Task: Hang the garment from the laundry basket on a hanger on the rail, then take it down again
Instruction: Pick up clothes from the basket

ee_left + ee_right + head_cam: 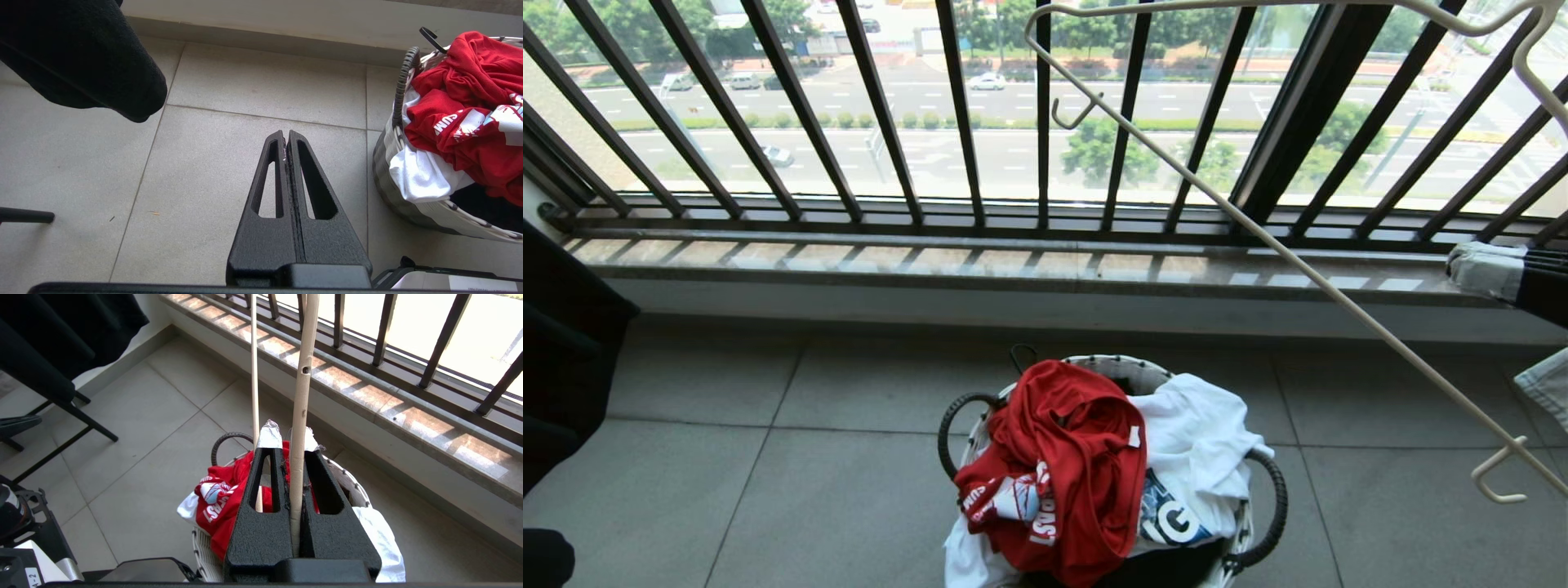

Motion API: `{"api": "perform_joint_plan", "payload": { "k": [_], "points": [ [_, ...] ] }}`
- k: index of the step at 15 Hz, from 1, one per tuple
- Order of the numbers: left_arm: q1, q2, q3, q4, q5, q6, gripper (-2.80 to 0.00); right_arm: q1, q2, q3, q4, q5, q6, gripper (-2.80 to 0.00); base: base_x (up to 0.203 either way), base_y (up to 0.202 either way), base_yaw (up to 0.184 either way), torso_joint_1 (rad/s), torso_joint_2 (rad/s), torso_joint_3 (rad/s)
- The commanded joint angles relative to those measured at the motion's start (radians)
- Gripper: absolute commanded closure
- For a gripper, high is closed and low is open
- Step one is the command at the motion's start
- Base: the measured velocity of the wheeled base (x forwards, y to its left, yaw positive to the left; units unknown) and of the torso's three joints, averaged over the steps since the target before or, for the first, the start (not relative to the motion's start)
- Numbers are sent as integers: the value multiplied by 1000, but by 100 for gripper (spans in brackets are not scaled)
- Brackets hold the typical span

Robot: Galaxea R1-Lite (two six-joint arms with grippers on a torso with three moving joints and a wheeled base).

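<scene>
The red garment [1062, 457] lies crumpled on top of the laundry basket [1111, 363] on the tiled floor, partly over a white T-shirt [1201, 441]. The cream wire hanger [1258, 237] slants across the right of the head view. In the right wrist view my right gripper [291, 447] is shut on one of the hanger's [302, 388] wires, above the basket [204, 551] and the garment [220, 498]. My left gripper [285, 132] is shut and empty, high over the floor beside the basket [408, 204] and garment [461, 102]. The rail is out of view.
The black balcony railing [882, 106] and a stone sill [931, 261] run across the far side. A black garment [564, 351] hangs at the left on a black stand [81, 416]. More cloth [1494, 273] hangs at the right edge.
</scene>
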Motion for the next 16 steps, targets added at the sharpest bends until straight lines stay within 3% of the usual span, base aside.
{"api": "perform_joint_plan", "payload": {
  "k": [1,3,5,7,12,14,16],
  "points": [
    [0,1,-2,-1,2,0,0,1,-21,-6,-1,1,-1,0,0,0,0,0,0,0],
    [0,1,-13,1,2,0,0,0,-34,-7,0,0,-1,0,0,0,0,0,0,0],
    [0,30,-109,19,-5,-3,0,-1,-44,-18,0,-1,14,0,0,0,0,0,0,0],
    [-3,171,-206,31,-30,-4,0,-4,-46,-22,0,-1,16,0,0,0,0,0,0,0],
    [-25,716,-513,47,-256,18,0,-23,-36,-22,0,-2,19,0,0,0,0,0,0,0],
    [-120,941,-633,51,-311,35,0,-47,-16,-22,0,-1,30,0,0,0,0,0,0,0],
    [-257,1166,-734,59,-319,43,0,-66,4,-21,0,1,31,0,0,0,0,0,0,0]
  ]
}}
